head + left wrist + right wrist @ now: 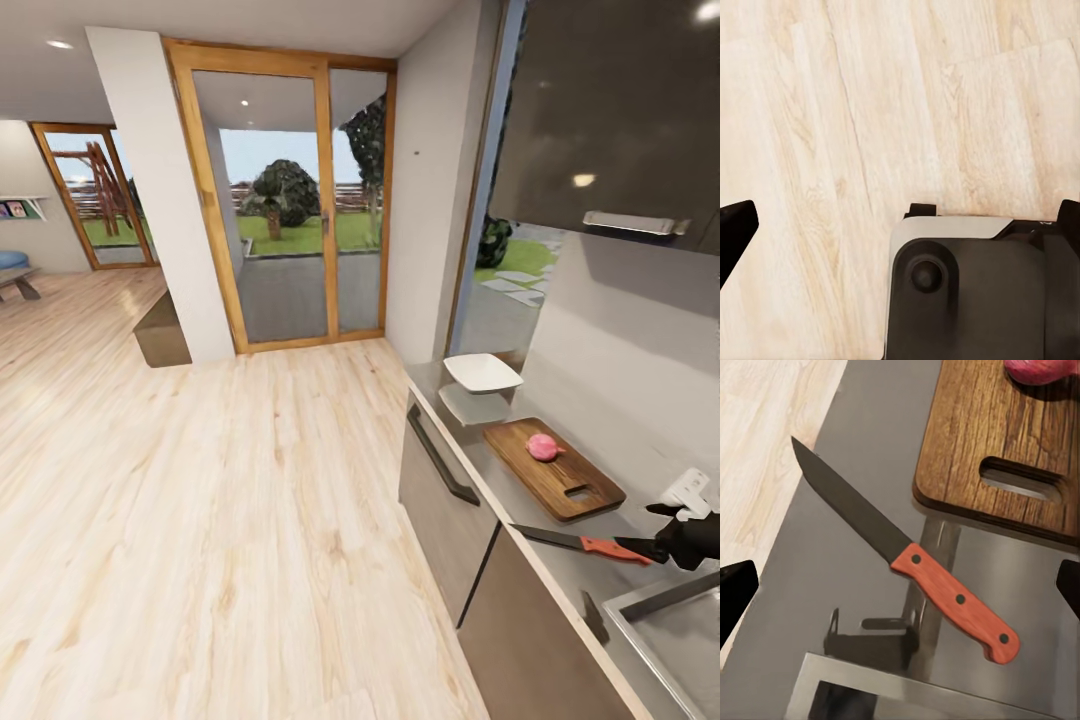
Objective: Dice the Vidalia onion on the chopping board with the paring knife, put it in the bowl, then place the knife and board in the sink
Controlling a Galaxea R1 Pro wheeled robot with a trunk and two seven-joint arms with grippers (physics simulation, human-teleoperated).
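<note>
Home kitchen, as we log it: bench (590, 570) over grey cabinets (440, 500), steel sink (680, 625), wall cupboard (610, 110), wood floor (200, 520), glazed garden doors (290, 200).

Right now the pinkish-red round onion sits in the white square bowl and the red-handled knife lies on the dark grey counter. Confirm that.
Not quite: the pinkish-red round onion sits on the brown wooden chopping board, not in the white square bowl, as the head view shows. The red-handled knife does lie on the dark grey counter.
</note>
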